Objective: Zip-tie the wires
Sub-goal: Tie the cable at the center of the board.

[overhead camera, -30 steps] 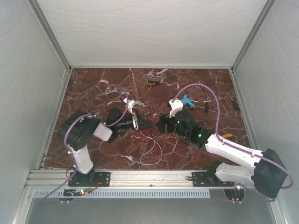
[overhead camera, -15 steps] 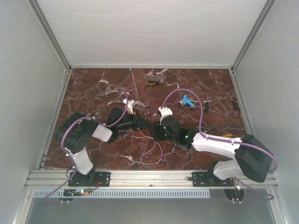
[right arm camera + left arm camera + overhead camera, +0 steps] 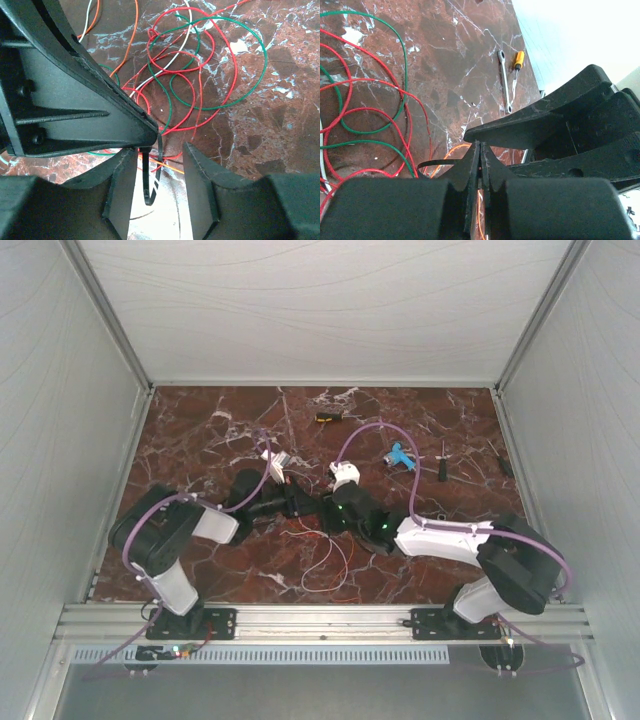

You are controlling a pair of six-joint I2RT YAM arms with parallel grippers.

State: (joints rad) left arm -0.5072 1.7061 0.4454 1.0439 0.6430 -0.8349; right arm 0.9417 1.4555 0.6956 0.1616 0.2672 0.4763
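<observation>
Counter of dark red marble carries everything. Left of centre, the left fingers are clenched on the zip tie, which hangs from their tips bent into a narrow loop. Just below, wires in red, green, white and orange lie in loose curls on the stone. The right fingers face the left ones tip to tip, released, the zip tie in the gap between them and touching only the left ones. Farther right lie a blue tool and a screwdriver.

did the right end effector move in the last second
Yes, the right end effector went left, away from the blue tool, toward the left end effector.
</observation>
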